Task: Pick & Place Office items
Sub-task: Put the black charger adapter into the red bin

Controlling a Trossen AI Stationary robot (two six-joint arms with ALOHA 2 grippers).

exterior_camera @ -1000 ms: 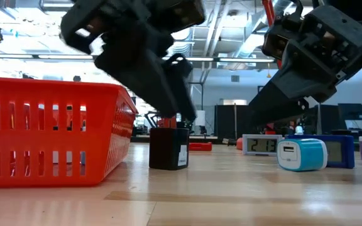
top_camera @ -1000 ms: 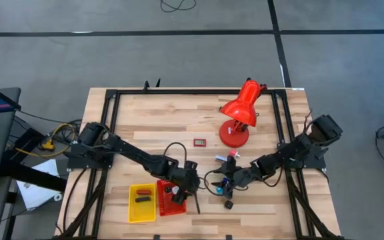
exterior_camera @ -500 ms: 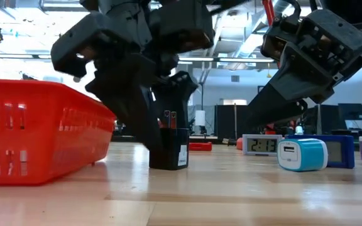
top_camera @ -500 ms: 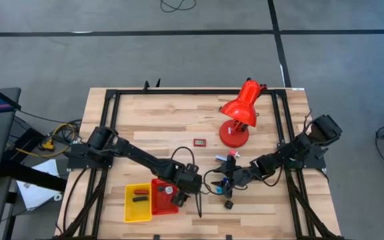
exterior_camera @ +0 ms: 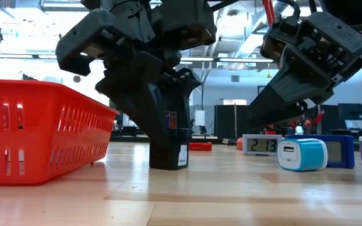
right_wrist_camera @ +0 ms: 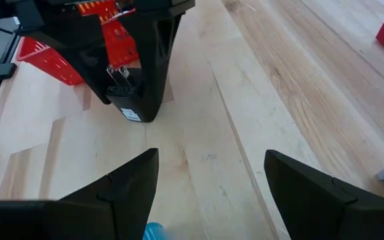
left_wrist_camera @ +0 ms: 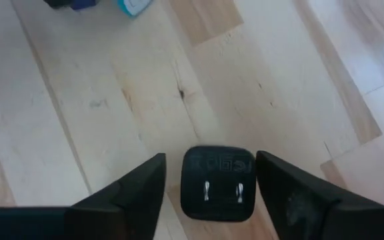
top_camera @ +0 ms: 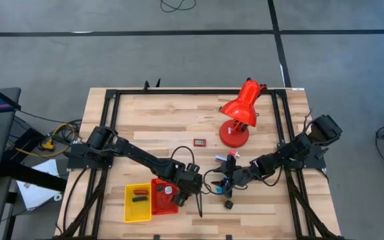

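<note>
A black plug block (left_wrist_camera: 217,183) stands upright on the wood with two metal prongs pointing up, just right of the red tray (top_camera: 160,200). My left gripper (left_wrist_camera: 211,155) is open and low over it, one finger on each side, as the low view (exterior_camera: 168,135) also shows. My right gripper (top_camera: 227,183) hangs open nearby, above a blue-white charger (exterior_camera: 301,154). A small black cube (top_camera: 229,205) lies near the table's front. A few small pieces lie in the yellow tray (top_camera: 129,205) and the red one. My left gripper straddles the black plug block from above, fingers pointing down beside its two side faces (left_wrist_camera: 249,193). One side shows a narrow gap and the other finger runs along the block's edge. I cannot tell whether it touches. The block stands on the table.
The big red desk lamp (top_camera: 240,113) stands toward the far right. A small red clock (top_camera: 200,141) lies mid-table, and pink and black pieces (top_camera: 231,159) lie by the right arm. Dark rails frame the table. Bare wood lies toward the far left.
My left gripper has come down around the black plug block. The red and yellow trays have slid a little toward the table's left, the red one turning slightly. The right arm has kept still.
</note>
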